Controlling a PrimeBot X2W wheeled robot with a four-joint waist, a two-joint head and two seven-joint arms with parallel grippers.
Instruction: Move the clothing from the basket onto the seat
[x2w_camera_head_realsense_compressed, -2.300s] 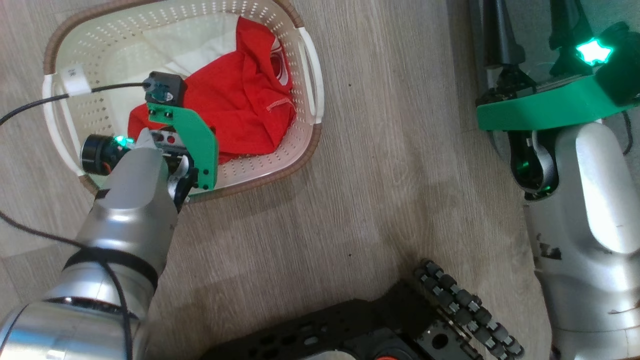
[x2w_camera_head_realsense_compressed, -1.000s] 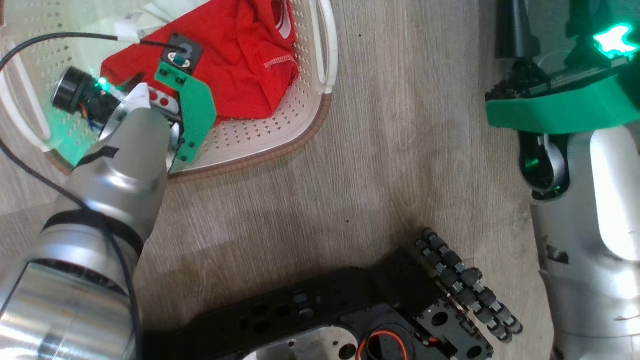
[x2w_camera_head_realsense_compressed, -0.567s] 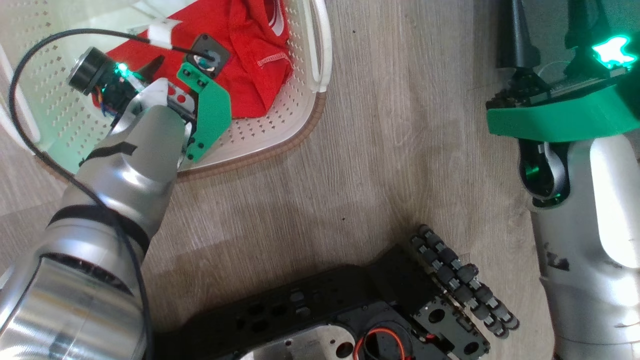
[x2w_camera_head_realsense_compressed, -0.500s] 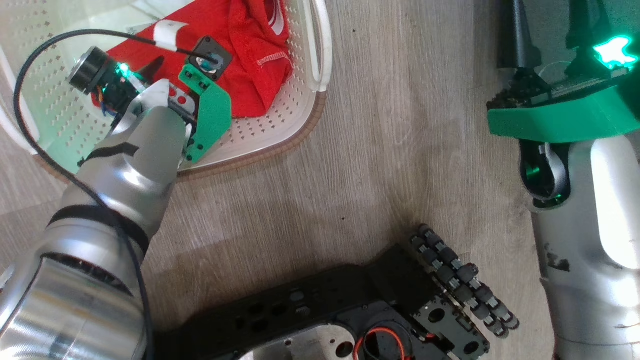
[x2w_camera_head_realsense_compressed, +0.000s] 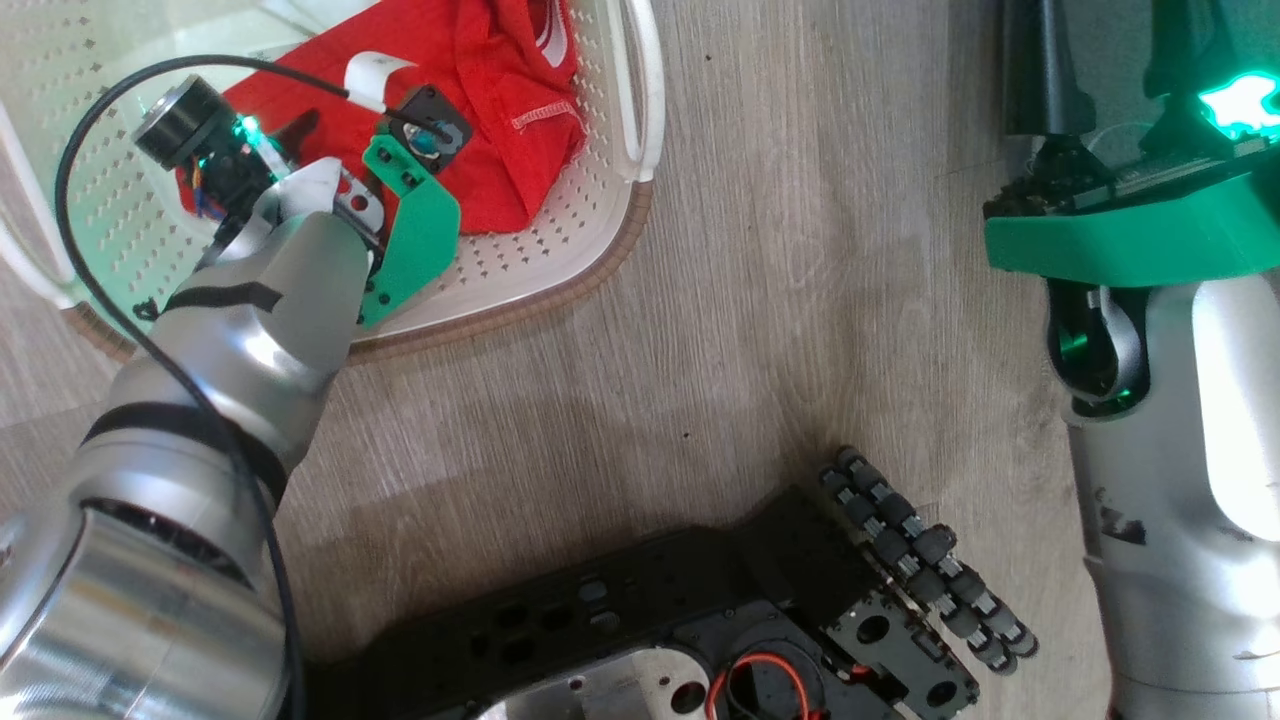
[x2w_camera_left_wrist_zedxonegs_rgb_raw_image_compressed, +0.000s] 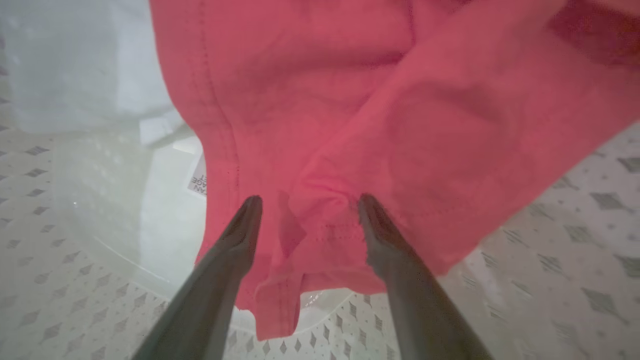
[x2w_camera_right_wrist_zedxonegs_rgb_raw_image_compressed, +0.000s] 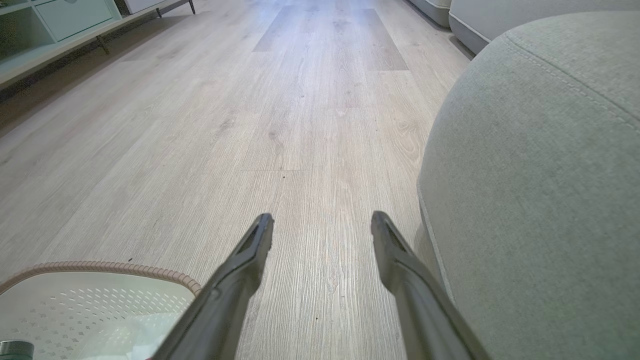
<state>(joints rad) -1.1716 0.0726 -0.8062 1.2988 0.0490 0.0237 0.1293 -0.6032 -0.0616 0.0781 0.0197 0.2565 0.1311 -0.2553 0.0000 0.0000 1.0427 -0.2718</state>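
While my left hand (x2w_camera_left_wrist_zedxonegs_rgb_raw_image_compressed: 308, 199) hangs released inside the basket (x2w_camera_left_wrist_zedxonegs_rgb_raw_image_compressed: 550, 225), its two fingers spread to either side of a bunched hem of the red clothing (x2w_camera_left_wrist_zedxonegs_rgb_raw_image_compressed: 350, 100), nothing is gripped, and that is where I see the trouble. Between the fingertips sits only a thin ridge of fabric. I judge that closing here could catch a single layer, which may slide out once the garment's weight comes onto it. Whether the tips touch the cloth or hover just over it I cannot tell.

Pushing deeper to gather more could drive the tips against the solid bottom of the basket, right under the hand. A light plastic basket may then skid or lift with the garment. Off to the left of the left finger lies a pale cloth (x2w_camera_left_wrist_zedxonegs_rgb_raw_image_compressed: 75, 65), its care label (x2w_camera_left_wrist_zedxonegs_rgb_raw_image_compressed: 198, 177) tucked against the red edge, and it might ride up tangled.

On the head view a black cable (x2w_camera_head_realsense_compressed: 250, 62) loops from that wrist over the basket, and I would watch it for a snag on the rim. My right hand (x2w_camera_right_wrist_zedxonegs_rgb_raw_image_compressed: 322, 216) is released and empty over the floor (x2w_camera_right_wrist_zedxonegs_rgb_raw_image_compressed: 300, 100), with the seat (x2w_camera_right_wrist_zedxonegs_rgb_raw_image_compressed: 540, 175) just beside its right finger. A long garment carried that way could drag on the boards.
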